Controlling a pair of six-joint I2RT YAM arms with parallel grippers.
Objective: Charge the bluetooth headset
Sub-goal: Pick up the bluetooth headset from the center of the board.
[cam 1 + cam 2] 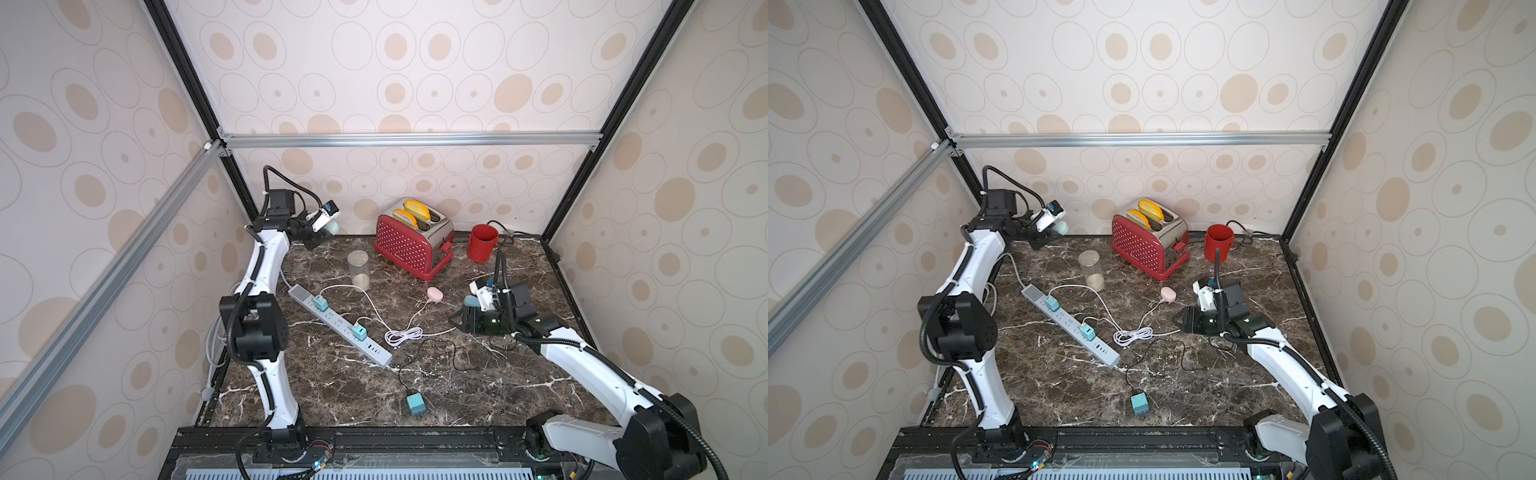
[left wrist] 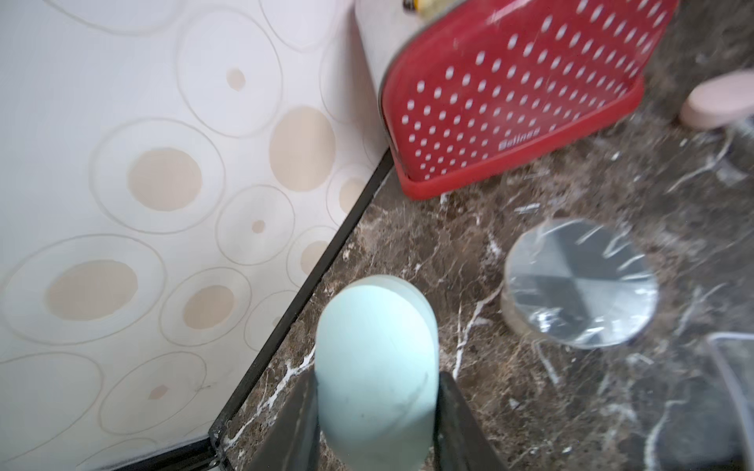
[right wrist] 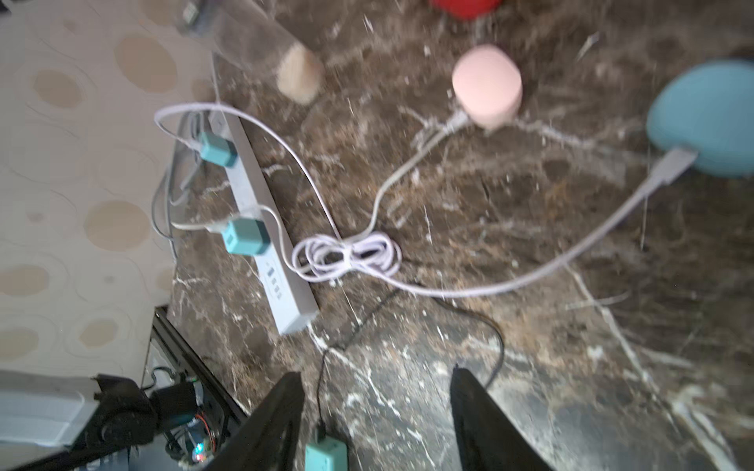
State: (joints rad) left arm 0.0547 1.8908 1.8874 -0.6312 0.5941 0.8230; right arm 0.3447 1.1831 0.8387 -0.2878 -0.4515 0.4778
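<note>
The left gripper (image 2: 375, 375) is pinching the mint earbud case (image 2: 373, 346) between its fingers (image 2: 459, 412), long axis lying along them, rounded end pointing past the tips, while the right gripper (image 3: 376, 370) is gaping.

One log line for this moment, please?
left hand: gripping pale green earbud case | right hand: open, empty | pink case, teal case: cabled

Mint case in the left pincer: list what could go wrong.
The mint case is smooth and rounded; held aloft by the left pincer, it may slip.
The glass jar stands between it and the power strip; a low swing could topple it.
The black cable lies near the white coil and may snag.
</note>
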